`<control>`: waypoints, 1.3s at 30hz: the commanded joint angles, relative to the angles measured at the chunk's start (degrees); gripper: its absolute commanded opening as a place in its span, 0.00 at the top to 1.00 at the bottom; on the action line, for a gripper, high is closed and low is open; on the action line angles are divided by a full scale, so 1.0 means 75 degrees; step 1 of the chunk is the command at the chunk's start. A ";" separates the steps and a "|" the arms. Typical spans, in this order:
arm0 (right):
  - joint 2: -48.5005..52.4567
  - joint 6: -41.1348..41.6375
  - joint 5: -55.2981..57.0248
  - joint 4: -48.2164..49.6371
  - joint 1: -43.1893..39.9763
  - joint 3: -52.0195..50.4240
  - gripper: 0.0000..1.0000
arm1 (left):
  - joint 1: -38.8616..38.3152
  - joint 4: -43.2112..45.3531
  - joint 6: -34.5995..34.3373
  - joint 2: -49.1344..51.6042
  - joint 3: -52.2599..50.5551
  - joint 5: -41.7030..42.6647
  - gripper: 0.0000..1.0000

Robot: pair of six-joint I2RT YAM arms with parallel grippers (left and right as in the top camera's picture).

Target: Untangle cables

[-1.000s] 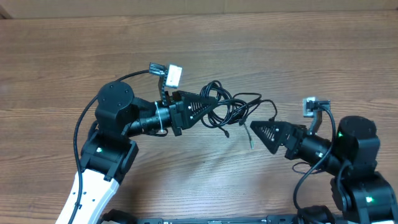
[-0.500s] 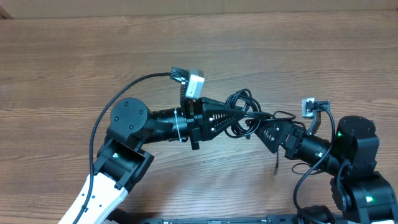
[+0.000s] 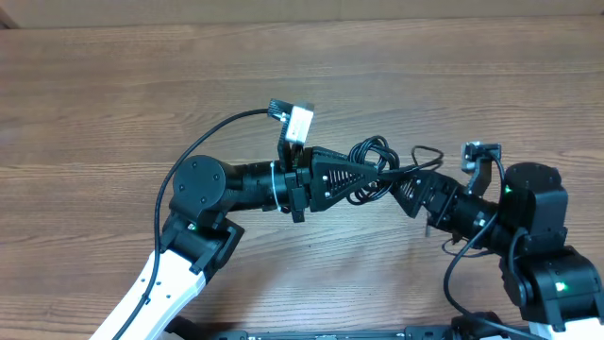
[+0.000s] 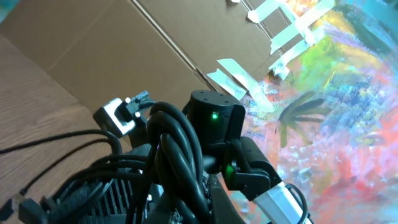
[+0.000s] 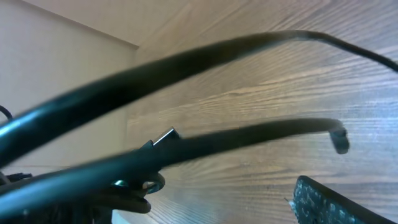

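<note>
The cables, a knot of thin black cords, bunch at the tip of the left gripper, whose jaws are pressed together on them over the wooden table. One loop arches just past that tip, above the right gripper, which faces the left gripper nose to nose with its jaws spread wide. In the right wrist view two blurred cords cross ahead of one finger, one ending in a small plug. In the left wrist view the twisted bundle fills the foreground before the right arm, where a green light glows.
</note>
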 commanded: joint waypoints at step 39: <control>-0.1314 -0.0746 0.1935 0.0414 -0.0166 -0.0449 0.11 | 0.0682 -0.0178 -0.1559 0.0204 0.0565 -0.0038 0.96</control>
